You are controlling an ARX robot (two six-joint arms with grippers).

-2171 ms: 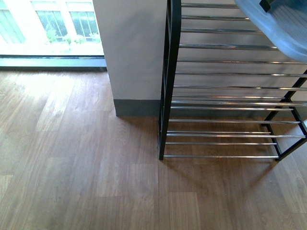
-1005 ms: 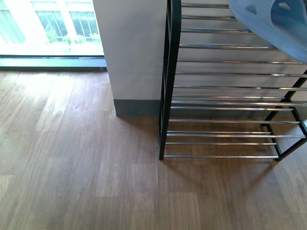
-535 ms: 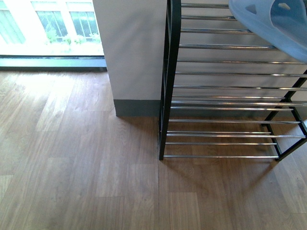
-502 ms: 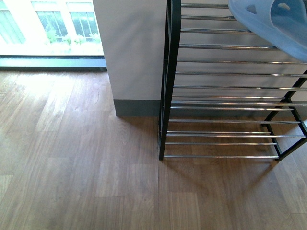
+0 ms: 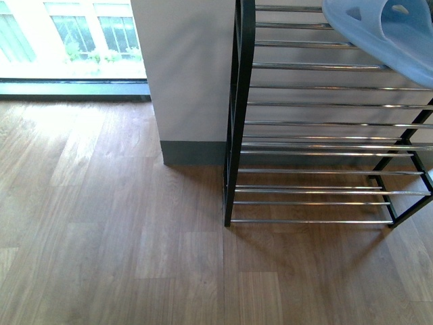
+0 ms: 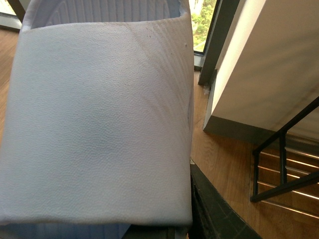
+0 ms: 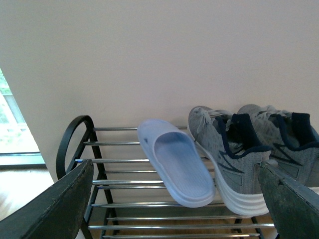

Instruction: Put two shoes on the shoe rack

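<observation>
Pale blue rubber fills the left wrist view: the second slide (image 6: 99, 124) sits close against the camera, apparently carried by the left gripper, its jaws shut. On the shoe rack (image 7: 119, 159), the first slide (image 7: 177, 169) lies across the top chrome bars just beside the grey sneakers (image 7: 249, 149). The right gripper (image 7: 174, 199) stands open and empty, facing them. One slide appears placed; the next move calls for bringing the second to the free bars beside it. Compared with two seconds ago, the front view shows the first slide (image 5: 379, 37) settled flatter on the shelf.
</observation>
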